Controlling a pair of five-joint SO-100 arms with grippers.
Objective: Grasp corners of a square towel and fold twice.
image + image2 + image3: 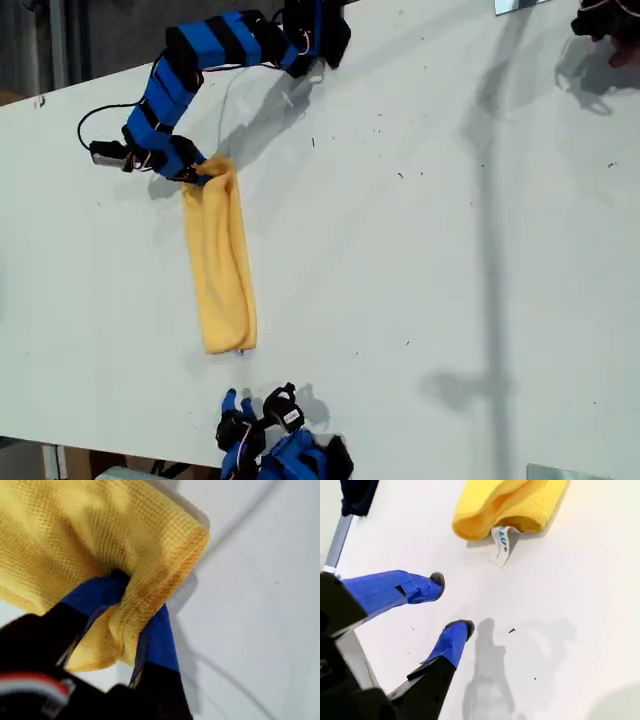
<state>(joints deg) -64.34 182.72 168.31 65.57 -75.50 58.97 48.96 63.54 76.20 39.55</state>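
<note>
Here the soft yellow-orange microfibre towel (221, 262) lies folded into a long narrow strip on the white table (420, 250), in the exterior view's left half. My first gripper (131, 611) is clamped on the hemmed corner (150, 592) at the strip's far end. My second gripper (452, 602) hangs with jaws parted and empty just beyond the near end, close to the white label (501, 544) but apart from the cloth.

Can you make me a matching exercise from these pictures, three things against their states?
1. towel
2. my first gripper
3. my second gripper

A. open, holding nothing
B. shut on a hemmed end of cloth
C. folded into a narrow strip on the table

Pairs: 1-C, 2-B, 3-A
</note>
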